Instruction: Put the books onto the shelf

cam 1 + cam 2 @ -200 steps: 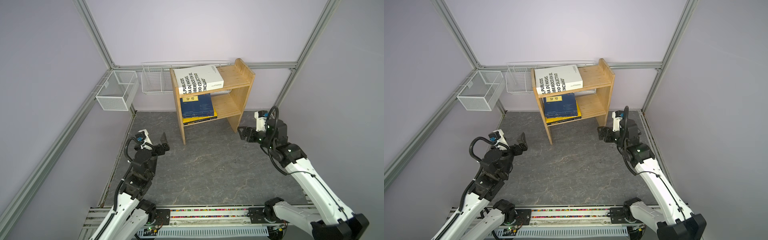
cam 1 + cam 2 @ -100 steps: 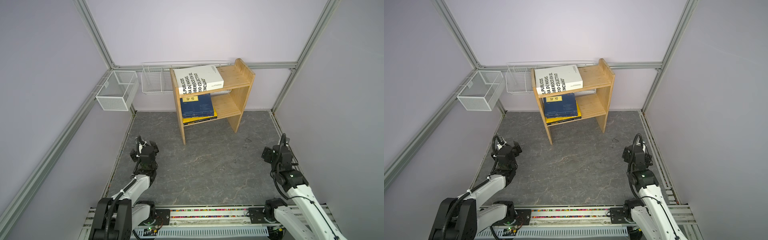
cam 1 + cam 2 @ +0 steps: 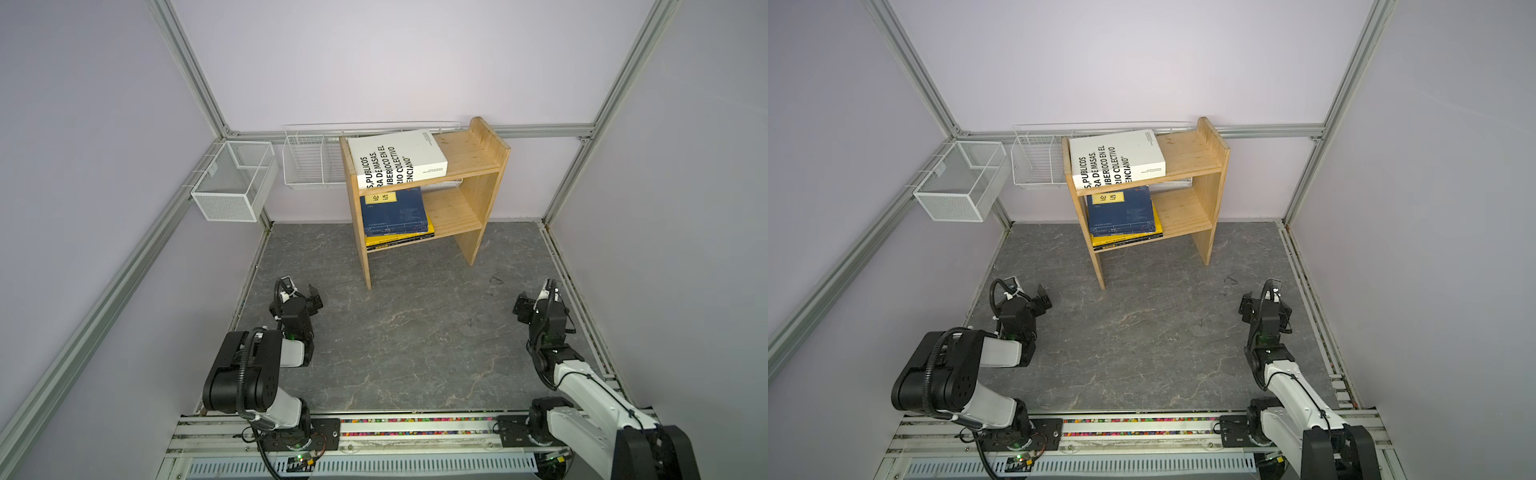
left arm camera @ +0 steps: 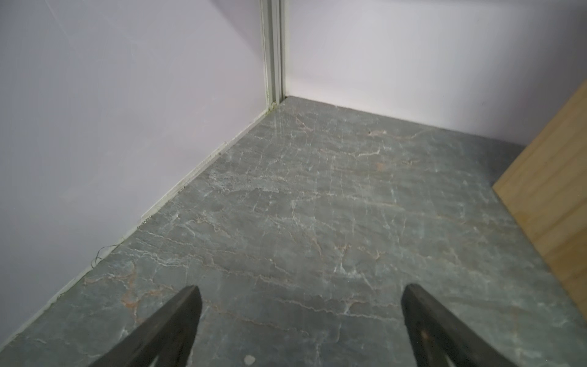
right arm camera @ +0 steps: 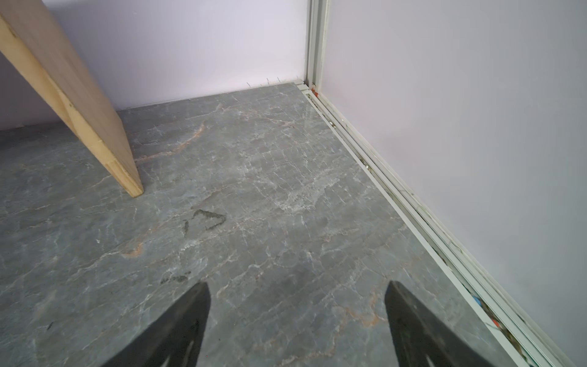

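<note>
pine shelf (image 3: 471, 154), navy bk (image 3: 395, 212), grey-veined floor (image 3: 415, 332)

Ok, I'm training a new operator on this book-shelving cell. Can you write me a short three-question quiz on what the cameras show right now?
1. True or false: the thick white book lies flat on the top tier of the shelf.
2. Pick one: what does the left gripper hold? A) a yellow book B) nothing, its jaws are open over bare floor C) a wire basket
3. Fill the gap: the navy book tops a stack on the ___ tier.

Key: 1 true; 2 B; 3 lower.
</note>
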Tool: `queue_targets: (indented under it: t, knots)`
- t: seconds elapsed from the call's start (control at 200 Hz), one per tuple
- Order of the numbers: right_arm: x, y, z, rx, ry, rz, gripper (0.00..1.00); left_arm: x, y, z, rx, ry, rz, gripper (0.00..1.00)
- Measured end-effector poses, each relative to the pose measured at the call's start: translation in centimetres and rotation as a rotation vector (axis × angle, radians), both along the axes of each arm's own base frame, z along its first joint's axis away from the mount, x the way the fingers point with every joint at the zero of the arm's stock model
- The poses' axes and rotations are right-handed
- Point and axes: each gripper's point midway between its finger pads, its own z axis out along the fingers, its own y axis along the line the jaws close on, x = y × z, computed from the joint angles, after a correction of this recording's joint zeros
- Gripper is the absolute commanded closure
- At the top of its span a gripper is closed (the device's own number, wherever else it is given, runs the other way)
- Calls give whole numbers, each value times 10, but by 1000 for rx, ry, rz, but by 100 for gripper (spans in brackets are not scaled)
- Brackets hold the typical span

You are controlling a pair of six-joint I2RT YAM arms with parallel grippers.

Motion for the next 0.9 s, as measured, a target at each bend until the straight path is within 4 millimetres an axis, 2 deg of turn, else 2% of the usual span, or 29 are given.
queue_targets:
  t: [0.115,0.255,0.38,0.54,0.58,0.9]
  knots:
    - [12,2,-18,-20,10,22,11,8,-1,14,1,-46,-4,1]
    - [26,6,-40,-48,37,56,11,16,-3,19,-2,-37,-13,1]
    - [38,11,-52,-65,48,97,11,20,-3,23,-1,-54,-12,1]
    - [53,18,-41,-74,1,132,11,20,-3,20,0,-45,-12,1]
    - [58,19,-44,-73,10,141,11,20,-3,20,-1,-44,-13,1]
    - [64,17,-45,-55,25,161,11,20,-3,20,9,-42,-17,1]
